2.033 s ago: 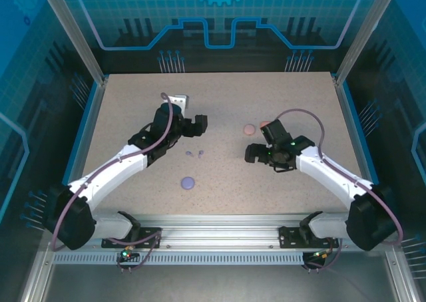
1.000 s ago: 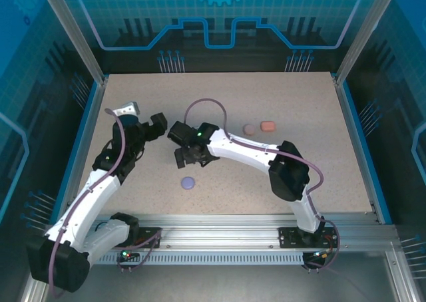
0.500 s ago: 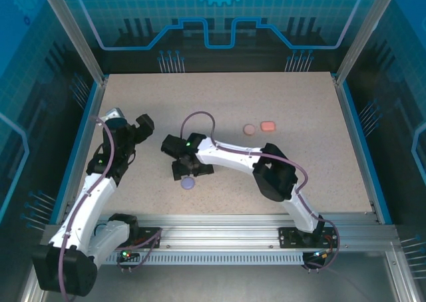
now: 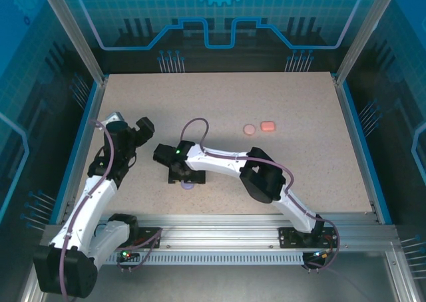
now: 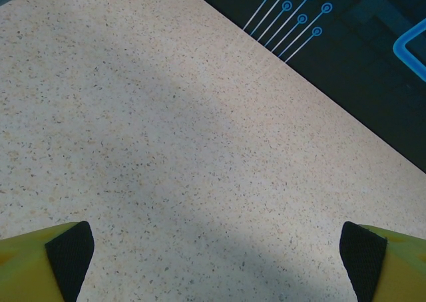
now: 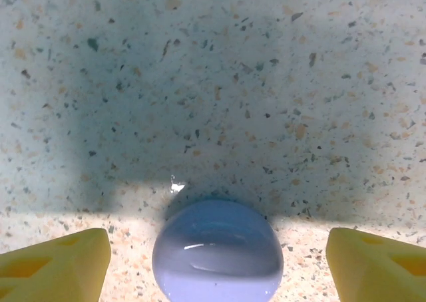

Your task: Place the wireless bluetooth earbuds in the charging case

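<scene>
The purple charging case (image 6: 217, 252), a glossy rounded pebble with its lid down, lies on the speckled table. My right gripper (image 6: 216, 262) is low over it, open, with a yellow finger (image 6: 60, 262) on each side and table showing in both gaps. From above, the right arm stretches across to the left and its gripper (image 4: 186, 175) covers most of the case (image 4: 189, 185). My left gripper (image 4: 131, 123) hovers at the left side of the table, open, and its pads (image 5: 70, 257) have bare table between them. The earbuds are hidden.
A round pink case (image 4: 249, 129) and a coral case (image 4: 267, 126) lie side by side at the centre right. The right arm's links and cable (image 4: 226, 161) span the table's middle. The table's dark back edge (image 5: 346, 109) lies ahead of the left gripper.
The right gripper has moved left and toward the near edge, coming down over the purple case, and its jaws have narrowed a little. The left arm has drawn back left and now holds still.
</scene>
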{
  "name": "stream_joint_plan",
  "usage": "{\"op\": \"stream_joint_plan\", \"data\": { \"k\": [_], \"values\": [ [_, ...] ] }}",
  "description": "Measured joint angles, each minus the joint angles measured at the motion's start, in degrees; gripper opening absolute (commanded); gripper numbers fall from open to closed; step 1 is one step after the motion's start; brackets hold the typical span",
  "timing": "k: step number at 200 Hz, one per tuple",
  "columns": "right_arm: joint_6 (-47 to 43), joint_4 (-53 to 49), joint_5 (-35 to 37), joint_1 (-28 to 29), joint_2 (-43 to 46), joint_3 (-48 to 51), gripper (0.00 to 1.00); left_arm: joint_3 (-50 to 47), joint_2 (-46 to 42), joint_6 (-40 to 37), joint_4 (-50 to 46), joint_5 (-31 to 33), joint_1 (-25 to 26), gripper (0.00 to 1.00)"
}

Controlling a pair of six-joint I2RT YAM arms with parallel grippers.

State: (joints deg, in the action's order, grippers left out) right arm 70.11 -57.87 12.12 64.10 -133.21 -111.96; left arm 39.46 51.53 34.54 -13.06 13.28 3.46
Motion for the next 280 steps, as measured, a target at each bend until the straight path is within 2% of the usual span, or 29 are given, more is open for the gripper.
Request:
{"op": "stream_joint_plan", "data": {
  "k": [138, 212, 263, 280],
  "values": [
    [4.94, -3.89, 1.33, 0.81, -3.02, -3.56, 0.79, -0.81, 0.0, 0.09, 1.6, -0.9, 0.0, 0.99],
    [5.16, -3.74, 1.22, 0.85, -3.5, -3.65, 0.67, -1.09, 0.0, 0.11, 2.27, -1.14, -0.07, 0.99],
    [5.62, -2.67, 0.9, 0.96, -3.65, -3.78, 0.49, -1.42, 0.0, 0.15, 2.67, -1.18, -0.11, 0.99],
    [5.81, -2.69, 1.07, 1.03, -3.61, -3.78, 0.47, -1.42, 0.0, 0.31, 2.69, -1.38, -0.11, 0.99]
  ]
}}
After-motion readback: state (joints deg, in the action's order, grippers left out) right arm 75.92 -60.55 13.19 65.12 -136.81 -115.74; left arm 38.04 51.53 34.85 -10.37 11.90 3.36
